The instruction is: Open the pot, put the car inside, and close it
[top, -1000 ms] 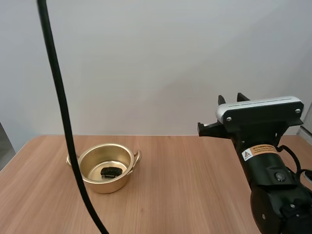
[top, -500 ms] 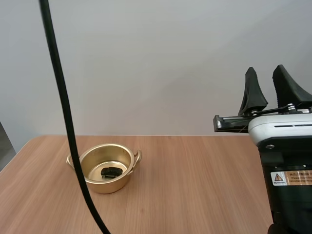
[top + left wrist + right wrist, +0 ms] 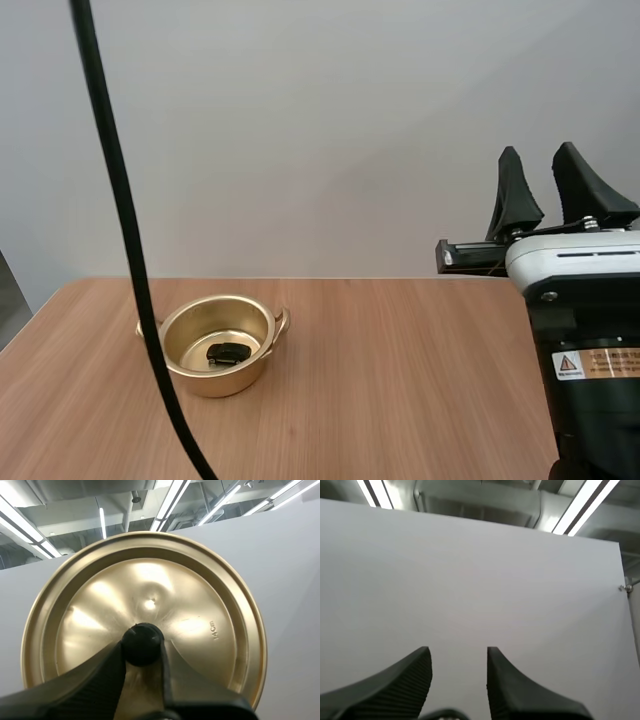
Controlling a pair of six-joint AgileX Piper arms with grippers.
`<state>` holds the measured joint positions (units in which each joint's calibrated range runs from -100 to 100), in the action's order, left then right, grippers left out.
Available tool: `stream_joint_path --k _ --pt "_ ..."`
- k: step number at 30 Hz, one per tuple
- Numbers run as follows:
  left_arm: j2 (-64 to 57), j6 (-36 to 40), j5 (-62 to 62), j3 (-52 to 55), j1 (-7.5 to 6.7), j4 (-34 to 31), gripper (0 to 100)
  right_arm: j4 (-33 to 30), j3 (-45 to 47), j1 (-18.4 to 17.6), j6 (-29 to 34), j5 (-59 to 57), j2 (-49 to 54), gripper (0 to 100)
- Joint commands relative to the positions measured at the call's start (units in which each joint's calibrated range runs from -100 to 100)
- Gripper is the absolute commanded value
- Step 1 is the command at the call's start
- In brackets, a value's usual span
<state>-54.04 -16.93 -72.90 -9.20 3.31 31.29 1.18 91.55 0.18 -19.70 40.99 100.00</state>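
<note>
A golden pot (image 3: pixel 218 345) stands uncovered on the left part of the wooden table. A small black car (image 3: pixel 228 352) lies on its bottom. In the left wrist view my left gripper (image 3: pixel 142 645) is shut on the black knob (image 3: pixel 142 642) of the golden lid (image 3: pixel 145 615), which is held up facing the camera. My right gripper (image 3: pixel 545 195) is raised at the right of the high view, pointing upward, open with nothing between its fingers (image 3: pixel 412 680).
The wooden table (image 3: pixel 400 380) stretches bare between the pot and my right arm. A plain white wall rises behind the table's far edge.
My right gripper swung from pointing forward to slanting upward, then settled slightly. The pot and the car stayed put.
</note>
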Motion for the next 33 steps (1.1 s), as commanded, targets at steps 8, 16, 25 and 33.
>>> stream_joint_path --k 8,16,25,33 --pt "-1.0 0.4 -0.5 0.0 0.01 -0.1 0 5.7 4.9 0.0 0.0 -51.8 0.0 60" --pt "-2.9 3.4 -2.1 1.1 0.01 -1.8 0 5.6 8.5 0.0 0.0 -66.5 0.0 60" --pt "-7.5 3.0 2.0 12.4 0.01 -4.2 0 5.6 8.5 0.0 0.0 -68.2 0.0 60" --pt "-9.7 3.0 6.9 25.4 0.01 -7.7 0 5.6 8.5 0.0 0.0 -68.2 0.0 60"
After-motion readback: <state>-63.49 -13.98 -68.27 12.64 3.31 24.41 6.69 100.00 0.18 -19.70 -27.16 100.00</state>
